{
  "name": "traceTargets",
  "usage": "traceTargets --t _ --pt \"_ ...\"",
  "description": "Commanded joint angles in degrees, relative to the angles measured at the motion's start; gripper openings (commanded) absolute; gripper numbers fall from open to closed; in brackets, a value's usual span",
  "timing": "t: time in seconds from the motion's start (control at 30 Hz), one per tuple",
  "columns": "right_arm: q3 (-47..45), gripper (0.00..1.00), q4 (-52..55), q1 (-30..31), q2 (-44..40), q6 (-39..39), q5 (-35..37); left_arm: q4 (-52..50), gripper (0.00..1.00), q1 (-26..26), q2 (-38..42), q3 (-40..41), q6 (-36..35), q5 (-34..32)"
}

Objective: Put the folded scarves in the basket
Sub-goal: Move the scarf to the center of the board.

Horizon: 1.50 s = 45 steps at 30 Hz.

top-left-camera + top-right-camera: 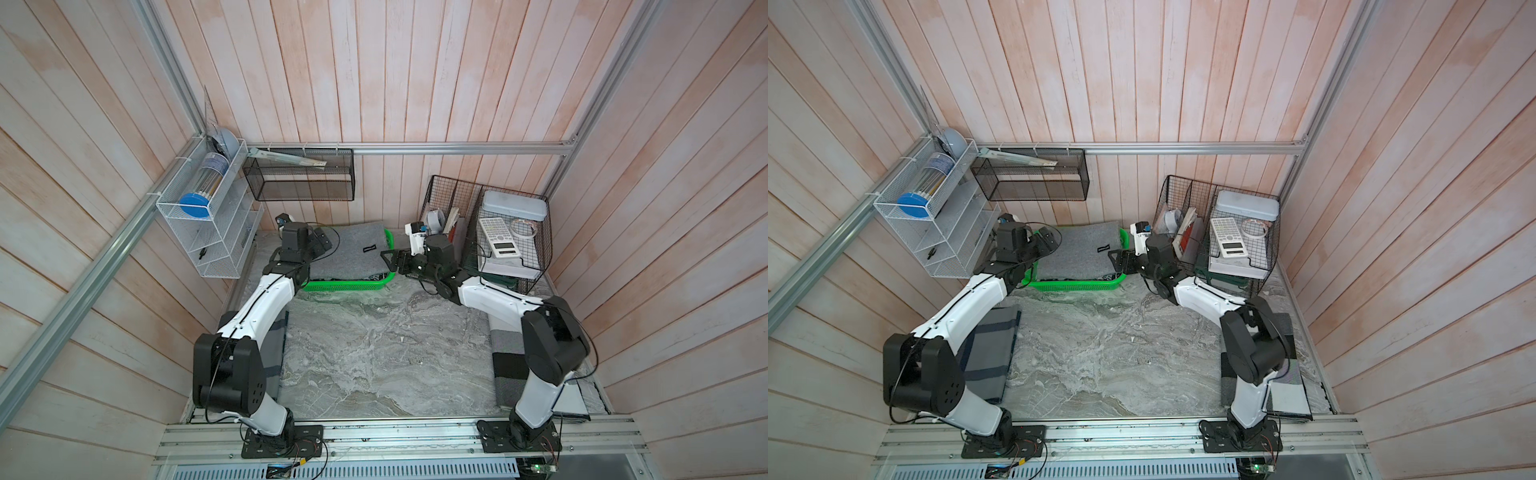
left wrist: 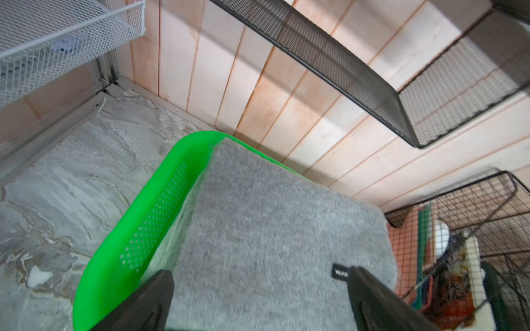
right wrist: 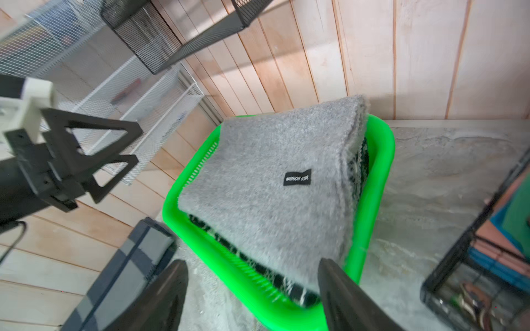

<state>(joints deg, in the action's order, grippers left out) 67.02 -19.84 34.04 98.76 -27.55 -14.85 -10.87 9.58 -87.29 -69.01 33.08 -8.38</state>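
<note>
Scarf: grey, folded flat, lying inside the green basket. It fills most of the interior and stands proud of the rim. A small black label faces up on the top layer. Darker striped layers show at the fold edges below the grey.

Basket: sits on the marbled surface, close against the back wall.

Left gripper: above the basket's end nearest the white wire rack. Fingers spread wide, grasping nothing.

Right gripper: at the basket's opposite end, beside the black wire organiser. Fingers spread apart and empty. The right wrist view is blurred; the scarf's near corner appears to sit just beside one finger, and contact cannot be confirmed.

Surroundings: a black mesh shelf hangs on the wall above the basket. A calculator lies in the organiser. In both top views, two other folded cloths lie well apart from the basket, one under the left arm, one under the right arm.
</note>
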Motion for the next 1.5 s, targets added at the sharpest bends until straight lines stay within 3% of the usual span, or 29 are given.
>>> traceTargets --t 0.0,0.3,0.57,0.77,1.23,1.4,1.47 --pt "-11.3 0.77 -0.8 -0.1 -8.8 -1.4 5.6 -5.2 1.0 1.2 3.8 7.4 3.3 -1.1" --pt "-40.7 0.77 3.6 -1.9 -38.5 0.2 14.1 -15.2 1.0 0.9 16.9 24.7 5.5 -9.5" --pt "-55.7 0.77 -1.8 -6.4 -50.0 2.2 14.7 -16.6 1.0 -5.9 21.0 31.1 7.3 -10.9" --pt "-58.3 0.76 -5.8 -6.4 -49.0 2.6 14.3 -16.9 0.95 -7.2 19.2 30.0 4.6 -17.5" --pt "-57.0 0.76 -4.7 -6.4 -42.9 0.9 12.9 -13.1 0.73 -9.0 4.7 25.8 1.6 -11.2" --pt "-54.4 0.76 -1.9 -6.4 -39.4 0.5 11.7 -11.8 0.38 -9.3 0.8 25.2 1.5 -11.0" --pt "-54.0 0.76 -1.5 -6.4 -38.6 0.4 11.7 -11.5 0.35 -9.3 -0.5 24.9 1.4 -9.9"
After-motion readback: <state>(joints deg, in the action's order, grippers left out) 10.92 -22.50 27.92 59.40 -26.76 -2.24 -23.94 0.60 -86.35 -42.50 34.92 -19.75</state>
